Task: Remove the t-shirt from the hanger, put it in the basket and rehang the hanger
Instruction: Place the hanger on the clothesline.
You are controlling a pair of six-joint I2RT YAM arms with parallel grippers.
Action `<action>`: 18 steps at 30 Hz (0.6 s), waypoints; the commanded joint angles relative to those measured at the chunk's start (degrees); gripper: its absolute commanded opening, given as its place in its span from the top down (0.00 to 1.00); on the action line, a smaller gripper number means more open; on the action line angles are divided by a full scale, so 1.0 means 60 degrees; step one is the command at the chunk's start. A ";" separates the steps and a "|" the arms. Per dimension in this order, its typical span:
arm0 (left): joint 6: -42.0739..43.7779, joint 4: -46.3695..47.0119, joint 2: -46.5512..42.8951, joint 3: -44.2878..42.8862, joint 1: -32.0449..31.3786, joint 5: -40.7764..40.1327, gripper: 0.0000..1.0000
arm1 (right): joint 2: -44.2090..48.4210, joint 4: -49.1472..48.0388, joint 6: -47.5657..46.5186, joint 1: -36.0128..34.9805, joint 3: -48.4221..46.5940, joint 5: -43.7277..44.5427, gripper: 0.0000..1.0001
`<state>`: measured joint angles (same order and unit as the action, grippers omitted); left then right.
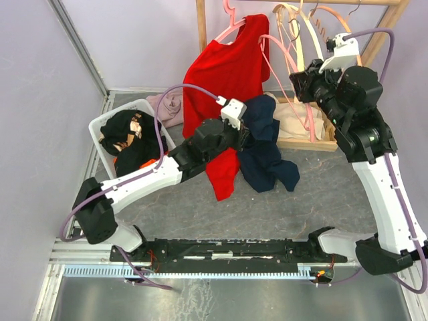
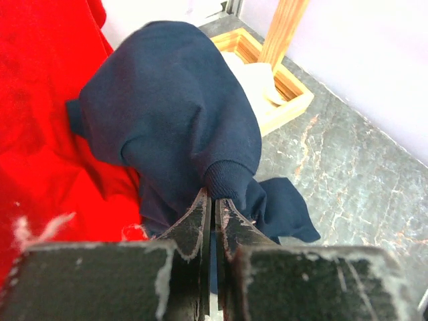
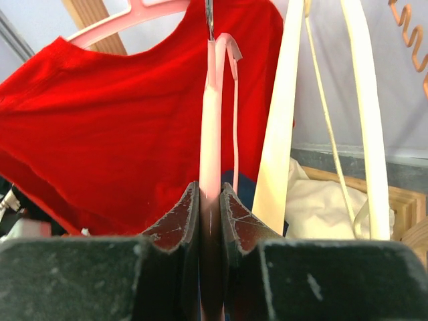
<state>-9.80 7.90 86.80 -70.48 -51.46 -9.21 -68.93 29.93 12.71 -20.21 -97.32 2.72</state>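
The left claw [image 2: 212,198] is clamped on the ribbed edge of the dark navy cotton t-shirt [image 2: 174,114], which hangs bunched beside a red garment [image 2: 40,134]. The right claw [image 3: 210,192] pinches the thin pink plastic hanger [image 3: 210,127]. Put the hanger aside and let go of the cloth, now clear of it.

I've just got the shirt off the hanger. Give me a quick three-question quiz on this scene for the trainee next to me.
1. True or false: the left gripper is open and holds nothing.
2. What does the right gripper clamp? A) the pale pink plastic hanger; B) a rope; C) a towel.
3. Fill in: in the top view, the white plastic laundry basket sits to the ___ of the red fabric t-shirt.

Key:
1. False: it is shut on the navy blue fabric t-shirt.
2. A.
3. Left.
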 commanded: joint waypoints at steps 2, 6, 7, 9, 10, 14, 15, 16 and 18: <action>-0.0702 0.0507 -0.0878 0.0669 -0.0090 0.0042 0.97 | -0.0448 -0.1153 -0.0247 -0.0030 -0.1165 0.0658 0.99; -0.0739 0.0536 -0.1440 0.1163 -0.0238 0.0019 0.97 | -0.0890 -0.1305 -0.0352 -0.0029 -0.1571 0.0794 0.99; -0.0735 0.0574 -0.1571 0.1294 -0.0296 -0.0009 0.97 | -0.0967 -0.1362 -0.0380 -0.0029 -0.1632 0.0823 0.99; -0.0739 0.0615 -0.1828 0.1533 -0.0387 -0.0077 0.97 | -0.1127 -0.1521 -0.0422 -0.0022 -0.1741 0.0909 0.99; -0.0739 0.0617 -0.1934 0.1644 -0.0432 -0.0118 0.97 | -0.1207 -0.1611 -0.0445 -0.0030 -0.1796 0.0933 0.99; -0.0754 0.0602 -0.2359 0.2063 -0.0543 -0.0174 0.97 | -0.1628 -0.1640 -0.0583 -0.0024 -0.2243 0.1032 0.99; -0.0754 0.0602 -0.2447 0.2157 -0.0561 -0.0185 0.97 | -0.1706 -0.1697 -0.0615 -0.0028 -0.2297 0.1107 0.99; -0.0754 0.0595 -0.2555 0.2240 -0.0582 -0.0223 0.97 | -0.1800 -0.1774 -0.0678 -0.0028 -0.2322 0.1168 0.99; -0.0753 0.0575 -0.2734 0.2381 -0.0597 -0.0297 0.97 | -0.1999 -0.1745 -0.0764 -0.0023 -0.2507 0.1275 0.99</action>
<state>-12.14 8.29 73.76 -57.32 -54.61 -9.26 -79.83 25.06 10.13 -20.21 -108.31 8.12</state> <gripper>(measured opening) 0.046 0.187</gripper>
